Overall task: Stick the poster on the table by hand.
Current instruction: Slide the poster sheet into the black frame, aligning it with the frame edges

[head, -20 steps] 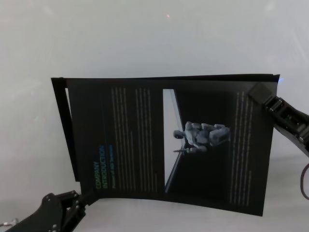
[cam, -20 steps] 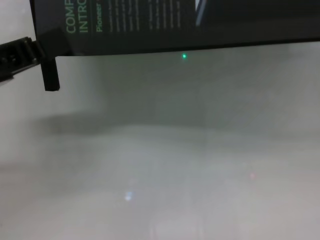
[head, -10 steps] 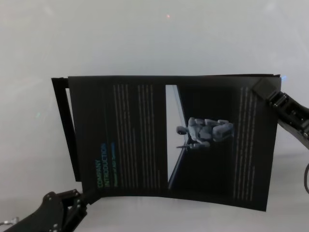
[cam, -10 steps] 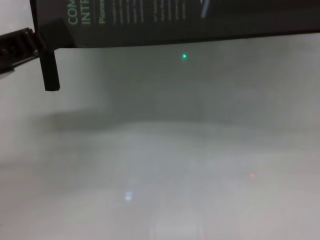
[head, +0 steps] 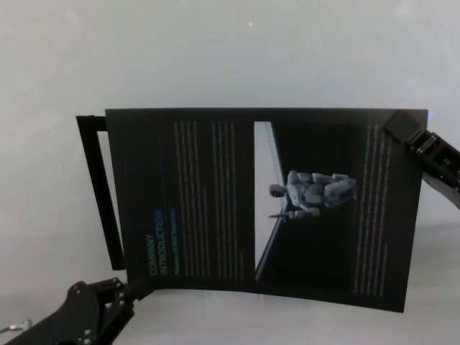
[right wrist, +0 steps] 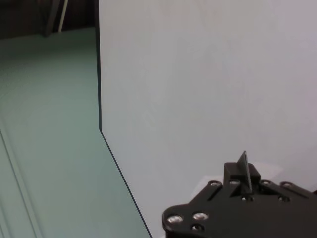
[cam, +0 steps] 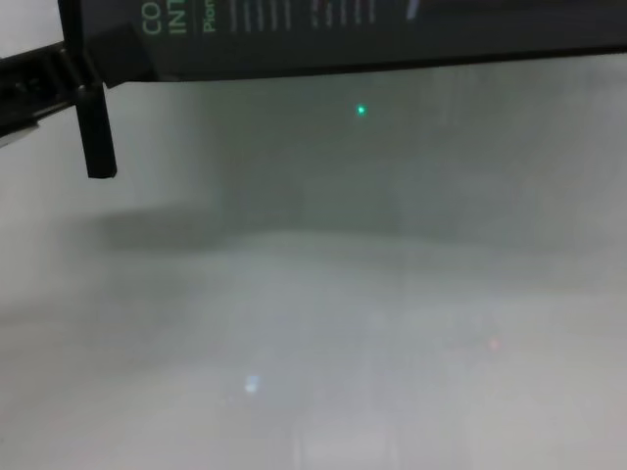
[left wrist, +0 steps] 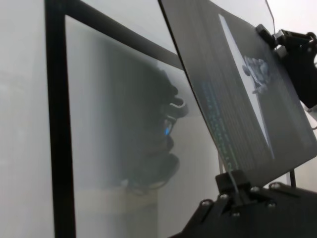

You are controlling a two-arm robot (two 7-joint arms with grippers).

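**A:** Over the middle of the broad, smooth, slightly glossy pale grey-white table (head: 230, 57): the large flat black rectangular poster (head: 215, 201), green "COMPANY INTRODUCTION" heading, columns of small white text, grey robot figure printed right of centre. Held off the surface between both arms; near edge bows slightly.

**B:** Grips?

**A:** Blocky black plastic left gripper (head: 126, 293) is at the poster's near-left corner. Left wrist view shows its fingers closed on the sheet's edge (left wrist: 233, 179). Blocky black right gripper (head: 402, 128) is at the far-right corner; right wrist view shows a thin sheet edge pinched between its fingers (right wrist: 242, 171), so clamped too.

**B:** Anything one view adds?

**A:** Left wrist view shows the poster (left wrist: 237, 99) tilted, standing clear of the table (left wrist: 124, 124), with the right gripper (left wrist: 297, 54) at the opposite corner. Chest view catches only the poster's lower strip (cam: 392, 39) and the left gripper (cam: 39, 88) at the left edge. Thin black upright bar (head: 100, 190) sits just left of the poster; head view shows a short crossbar at its far end, chest view shows its near end (cam: 96, 137).

**B:** Containers?

**A:** Can't see any.
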